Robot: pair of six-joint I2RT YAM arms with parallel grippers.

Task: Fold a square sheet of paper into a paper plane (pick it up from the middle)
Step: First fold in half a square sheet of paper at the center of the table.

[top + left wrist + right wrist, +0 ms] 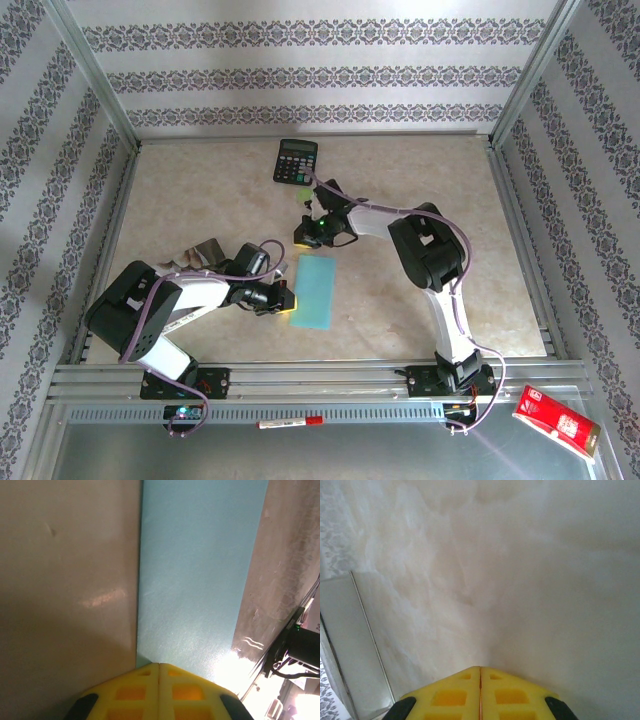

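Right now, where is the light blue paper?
In the top view the paper lies near the middle of the table, beside the left gripper and just nearer than the right gripper, with the calculator farther back.

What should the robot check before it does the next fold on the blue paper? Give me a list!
1. Paper lying flat: ok. The paper lies flat on the table as a narrow rectangle.
2. Left fingers at the paper: ok. The left fingers are shut, with their tips at the paper's near left corner.
3. Left fingers really pinching the paper: cannot tell. The tips hide that corner.
4. Right fingers ready to grab: not ok. The right fingers are shut over bare table, off the paper.
5. Room to fold: ok. The calculator sits well away from the paper.
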